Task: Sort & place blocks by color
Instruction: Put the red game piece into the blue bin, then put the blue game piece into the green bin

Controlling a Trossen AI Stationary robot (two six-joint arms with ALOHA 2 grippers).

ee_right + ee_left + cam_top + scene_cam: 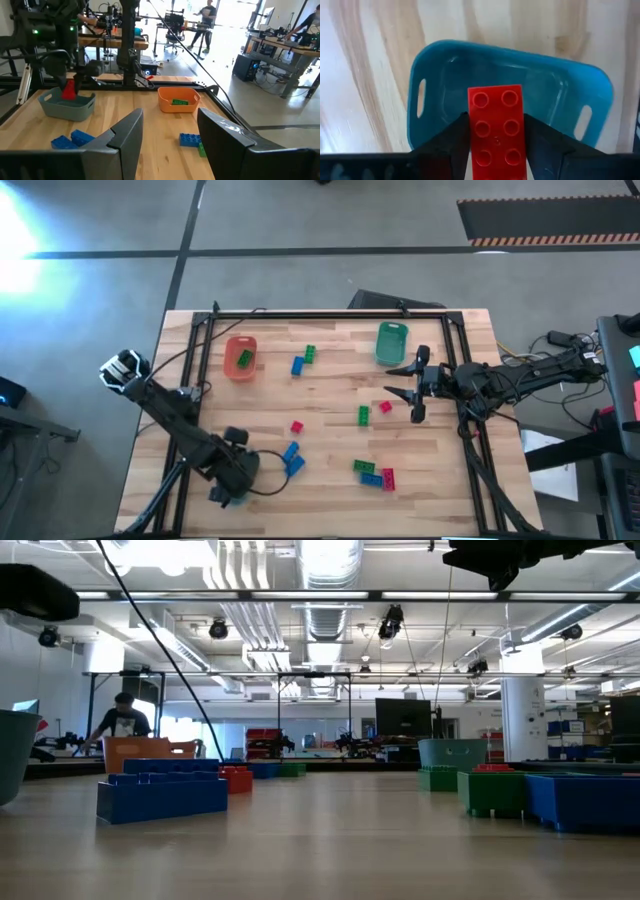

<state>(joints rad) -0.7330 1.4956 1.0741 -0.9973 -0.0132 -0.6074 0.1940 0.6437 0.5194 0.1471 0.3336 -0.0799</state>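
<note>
My left gripper [232, 480] hangs at the table's near left, shut on a red block [497, 130]. It is above a teal tray [445, 75], which also shows in the right wrist view [67, 106]. An orange tray [240, 357] at the far left holds one green block [245, 359]. A green tray [392, 343] stands at the far right. Red, green and blue blocks lie loose on the wood, among them a blue pair [292, 457]. My right gripper [405, 382] waits open and level near the green tray, with nothing between its fingers. My left gripper pinches the red block by its two long sides [471, 131] between its two fingers. The fingers come from above, pointing down. The block's studded face is toward the wrist camera, and one end [496, 94] sticks out past the fingertips. The block is lifted clear, over the teal tray's hollow.
Loose blocks lie mid-table: blue [298, 365] and green [309, 354] at the far side, red [296, 426], green [364, 415] and red [385, 407] in the middle, and a green-blue-red cluster [372, 474] near the front. A black frame [330, 312] borders the far edge.
</note>
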